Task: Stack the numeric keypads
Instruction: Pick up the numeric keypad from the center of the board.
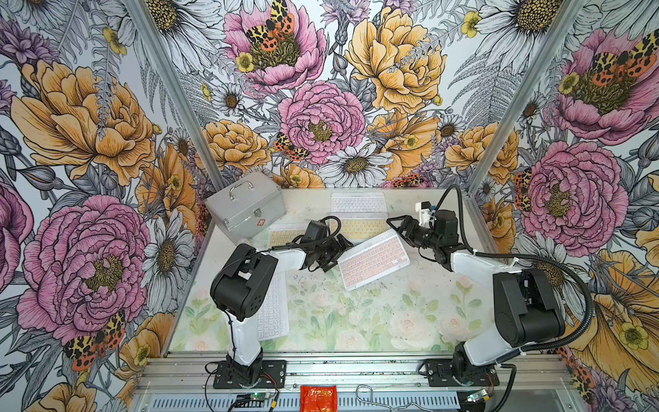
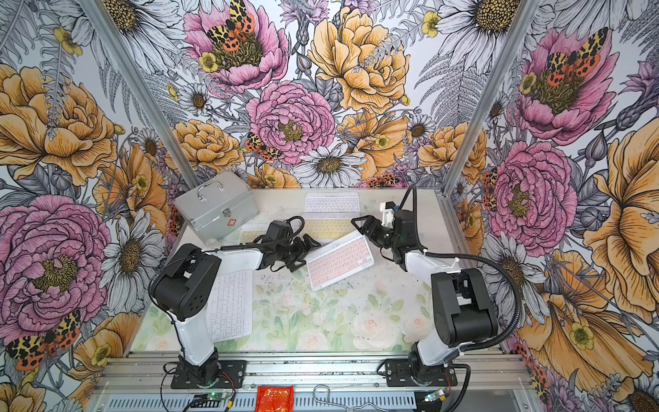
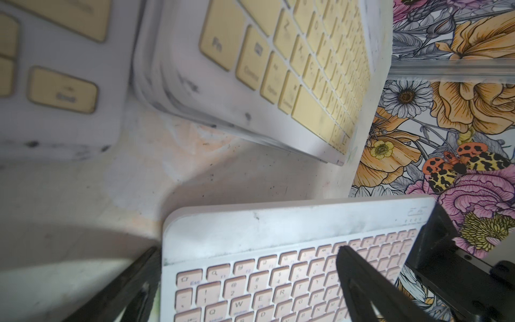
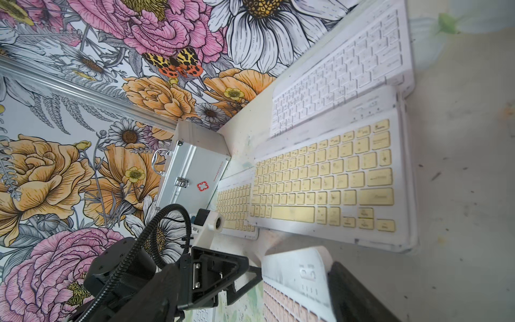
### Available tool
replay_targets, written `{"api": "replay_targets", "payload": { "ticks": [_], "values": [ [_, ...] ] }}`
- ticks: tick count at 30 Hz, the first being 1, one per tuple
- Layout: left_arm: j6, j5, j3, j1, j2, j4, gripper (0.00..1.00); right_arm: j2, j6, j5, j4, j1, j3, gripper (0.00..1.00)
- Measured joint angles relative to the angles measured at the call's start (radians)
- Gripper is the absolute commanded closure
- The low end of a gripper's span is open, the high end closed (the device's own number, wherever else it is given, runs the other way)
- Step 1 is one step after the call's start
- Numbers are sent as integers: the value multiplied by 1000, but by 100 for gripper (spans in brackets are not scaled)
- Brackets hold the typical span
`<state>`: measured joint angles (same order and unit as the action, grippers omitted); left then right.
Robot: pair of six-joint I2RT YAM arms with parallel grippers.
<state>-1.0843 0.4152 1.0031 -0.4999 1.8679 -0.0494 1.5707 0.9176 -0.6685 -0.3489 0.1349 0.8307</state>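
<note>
Near left, a white-keyed flat keypad lies on the floral worktop, partly under my left arm. Centre: pink-keyed white-framed keypad, skewed. Left tool is spread wide at its left end. Right tool looks spread at its far right corner. Beyond: yellow-keyed keypads, another white keypad, and far left a silver metal case.
</note>
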Motion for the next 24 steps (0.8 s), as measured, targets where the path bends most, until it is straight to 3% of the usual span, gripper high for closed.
{"api": "replay_targets", "payload": {
  "ticks": [13, 24],
  "values": [
    [-96, -39, -39, -37, 0, -110, 1, 42, 247, 77, -311, 52, -3, 18],
    [-123, -29, -50, -79, 0, -201, 1, 42, 343, 107, -282, 95, -60, 20]
  ]
}}
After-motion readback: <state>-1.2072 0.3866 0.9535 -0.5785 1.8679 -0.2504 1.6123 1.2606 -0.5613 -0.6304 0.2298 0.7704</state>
